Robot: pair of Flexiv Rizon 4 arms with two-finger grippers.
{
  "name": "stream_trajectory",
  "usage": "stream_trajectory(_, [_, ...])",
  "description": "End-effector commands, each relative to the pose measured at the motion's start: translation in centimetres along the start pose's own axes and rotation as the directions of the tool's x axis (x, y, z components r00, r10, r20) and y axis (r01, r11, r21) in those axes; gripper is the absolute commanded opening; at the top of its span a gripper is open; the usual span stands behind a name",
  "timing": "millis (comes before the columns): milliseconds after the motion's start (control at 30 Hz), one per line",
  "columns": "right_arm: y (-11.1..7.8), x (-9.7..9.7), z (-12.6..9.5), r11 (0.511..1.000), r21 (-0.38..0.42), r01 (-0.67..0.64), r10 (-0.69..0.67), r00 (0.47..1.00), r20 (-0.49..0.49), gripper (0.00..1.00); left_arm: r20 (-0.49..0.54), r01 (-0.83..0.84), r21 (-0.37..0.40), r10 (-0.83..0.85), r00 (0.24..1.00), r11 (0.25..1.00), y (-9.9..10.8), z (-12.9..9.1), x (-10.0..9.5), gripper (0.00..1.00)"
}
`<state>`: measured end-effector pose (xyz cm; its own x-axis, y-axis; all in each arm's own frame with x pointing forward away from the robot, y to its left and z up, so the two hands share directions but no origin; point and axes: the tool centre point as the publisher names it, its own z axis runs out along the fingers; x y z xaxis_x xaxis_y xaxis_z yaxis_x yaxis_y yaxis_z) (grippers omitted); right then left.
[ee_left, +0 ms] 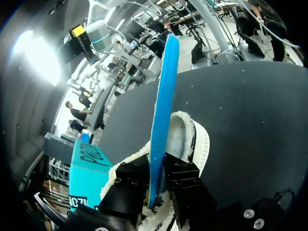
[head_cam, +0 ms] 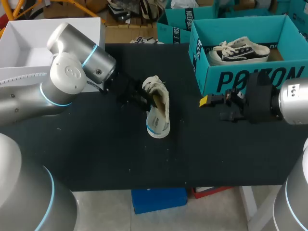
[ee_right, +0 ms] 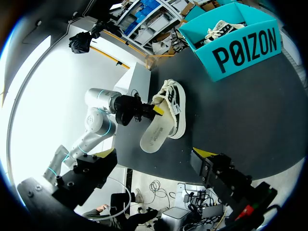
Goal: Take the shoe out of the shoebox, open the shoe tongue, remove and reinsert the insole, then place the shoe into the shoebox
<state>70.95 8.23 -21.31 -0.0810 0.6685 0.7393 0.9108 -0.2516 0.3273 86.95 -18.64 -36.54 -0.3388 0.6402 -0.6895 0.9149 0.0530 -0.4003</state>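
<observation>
Black desk (head_cam: 96, 154), as I log it. Cream shoe (head_cam: 159, 113): upright, at centre. Teal shoebox (head_cam: 250, 79): at 2 o'clock, with a second shoe (head_cam: 243, 50) inside. My left end effector (ee_left: 155, 175): at the cream shoe's 9 o'clock, pinching the blue insole (ee_left: 163, 96). My right end effector (head_cam: 214, 107): fingers spread, at 3 o'clock, just before the shoebox.

Left tool (ee_left: 154, 188) tips hidden behind insole (ee_left: 163, 96); shoebox (head_cam: 240, 79) cut off at edge.
</observation>
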Motion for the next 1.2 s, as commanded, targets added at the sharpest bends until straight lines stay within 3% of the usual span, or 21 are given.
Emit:
stream_trajectory(33, [0.0,0.0,0.0,1.000,0.000,-0.001,0.001,1.000,0.001,1.00,0.008,-0.007,-0.006,0.007,1.000,1.000,-0.8,-0.6,-0.2,0.26])
stream_trajectory(300, [0.0,0.0,0.0,1.000,0.000,-0.001,0.001,1.000,0.001,1.00,0.013,-0.031,0.018,0.031,0.999,0.999,-2.5,-1.0,-0.5,0.22])
stream_trajectory(700, [0.0,0.0,0.0,1.000,0.000,-0.001,0.001,1.000,0.001,1.00,-0.055,-0.045,0.056,0.049,0.997,0.997,-3.9,-0.4,0.6,0.23])
stream_trajectory(900, [0.0,0.0,0.0,1.000,0.000,-0.001,0.001,1.000,0.001,1.00,-0.084,-0.060,0.070,0.066,0.994,0.996,-4.4,-0.4,0.7,0.11])
stream_trajectory(967, [0.0,0.0,0.0,1.000,0.000,-0.001,0.001,1.000,0.001,1.00,-0.102,-0.067,0.083,0.075,0.992,0.994,-4.6,-0.3,0.9,0.00])
stream_trajectory(1200, [0.0,0.0,0.0,1.000,0.000,-0.001,0.001,1.000,0.001,1.00,-0.058,-0.071,0.100,0.077,0.995,0.992,-4.6,-0.3,0.9,0.00])
